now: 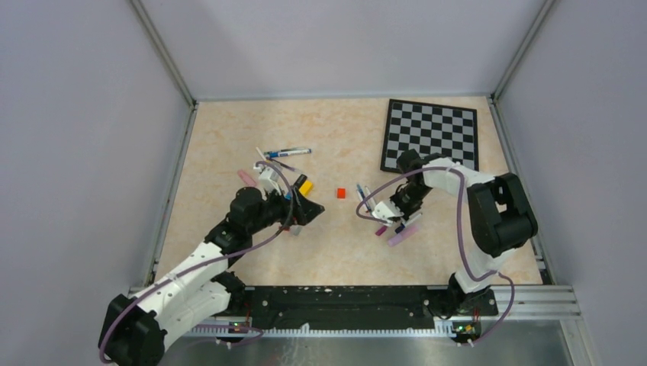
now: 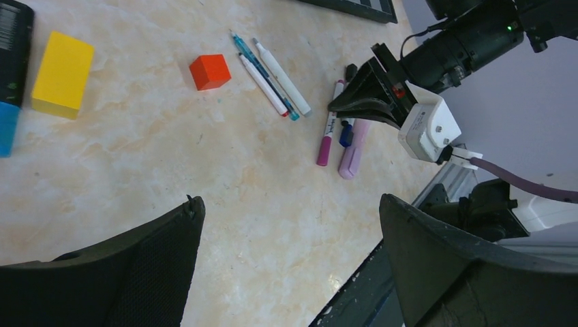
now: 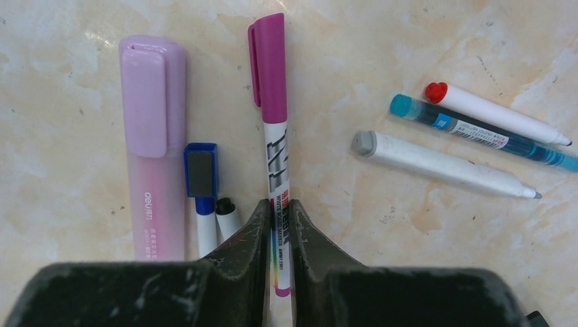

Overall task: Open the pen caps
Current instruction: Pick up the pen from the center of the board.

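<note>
Magenta pen (image 3: 276,136) between right gripper (image 3: 278,206) jaws

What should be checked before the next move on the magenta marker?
1. Right gripper shut on the magenta marker barrel: ok.
2. Marker's cap on and clear of the gripper: ok.
3. Left gripper open and empty: ok.
4. Left gripper lined up at the cap: not ok, it is well apart from it.
5. Black-ended pen beside the grip untouched: cannot tell.
</note>
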{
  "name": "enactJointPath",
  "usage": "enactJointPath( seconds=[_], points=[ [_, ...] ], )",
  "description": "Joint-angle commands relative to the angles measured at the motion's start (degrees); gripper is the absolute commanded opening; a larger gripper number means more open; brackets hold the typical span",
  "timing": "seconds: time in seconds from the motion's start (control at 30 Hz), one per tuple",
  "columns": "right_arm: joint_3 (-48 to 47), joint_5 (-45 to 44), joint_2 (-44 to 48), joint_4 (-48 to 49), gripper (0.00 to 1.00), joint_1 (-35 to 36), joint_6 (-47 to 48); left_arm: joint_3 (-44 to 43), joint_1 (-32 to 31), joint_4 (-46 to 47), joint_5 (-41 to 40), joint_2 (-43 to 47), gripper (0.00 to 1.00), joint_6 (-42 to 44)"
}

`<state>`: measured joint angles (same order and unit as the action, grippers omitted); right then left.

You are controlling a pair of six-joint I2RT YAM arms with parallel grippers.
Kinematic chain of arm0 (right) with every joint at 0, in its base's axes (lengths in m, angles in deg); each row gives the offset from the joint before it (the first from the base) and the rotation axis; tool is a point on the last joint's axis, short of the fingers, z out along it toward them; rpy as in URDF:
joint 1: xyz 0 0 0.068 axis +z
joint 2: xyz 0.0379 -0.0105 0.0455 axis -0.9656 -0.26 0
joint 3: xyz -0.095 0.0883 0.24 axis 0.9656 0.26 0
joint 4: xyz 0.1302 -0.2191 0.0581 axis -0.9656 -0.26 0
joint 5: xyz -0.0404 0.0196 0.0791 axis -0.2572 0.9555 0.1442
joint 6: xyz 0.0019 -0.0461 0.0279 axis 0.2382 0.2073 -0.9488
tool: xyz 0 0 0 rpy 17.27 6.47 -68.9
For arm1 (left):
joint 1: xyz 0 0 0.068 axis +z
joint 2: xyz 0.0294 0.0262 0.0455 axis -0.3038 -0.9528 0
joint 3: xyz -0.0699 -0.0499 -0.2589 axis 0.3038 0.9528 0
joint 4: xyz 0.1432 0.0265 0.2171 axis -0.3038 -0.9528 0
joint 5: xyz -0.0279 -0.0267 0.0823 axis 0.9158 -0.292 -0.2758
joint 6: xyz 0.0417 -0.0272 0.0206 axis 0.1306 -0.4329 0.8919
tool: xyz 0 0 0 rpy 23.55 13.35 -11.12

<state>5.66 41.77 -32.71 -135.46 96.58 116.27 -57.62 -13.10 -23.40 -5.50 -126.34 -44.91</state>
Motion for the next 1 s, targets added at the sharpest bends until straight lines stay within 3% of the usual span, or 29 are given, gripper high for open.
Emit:
enactJointPath(
  seconds=[0.0,0.2,0.43,0.7,0.97],
  points=[
    [1.5,4.5,2.4,2.8,0.0,0.7,0.9,2.1,0.2,10.0,7.2,-2.0,0.99,-3.3],
    [2.8,10.8,7.2,3.7,0.0,0.7,-2.1,3.0,0.2,18.3,15.3,-7.4,0.98,-6.7],
    [7.0,19.8,16.4,3.9,0.0,0.7,-11.1,3.2,-1.1,24.5,14.9,-9.5,0.97,-10.7],
    [9.9,30.6,26.0,13.6,0.0,0.6,-47.0,1.9,-8.2,30.5,5.4,-13.2,0.97,-15.7],
    [20.5,36.2,32.6,32.5,0.0,-1.6,-72.0,-0.2,-14.3,35.5,-6.4,-19.6,0.94,-24.0]
  ],
)
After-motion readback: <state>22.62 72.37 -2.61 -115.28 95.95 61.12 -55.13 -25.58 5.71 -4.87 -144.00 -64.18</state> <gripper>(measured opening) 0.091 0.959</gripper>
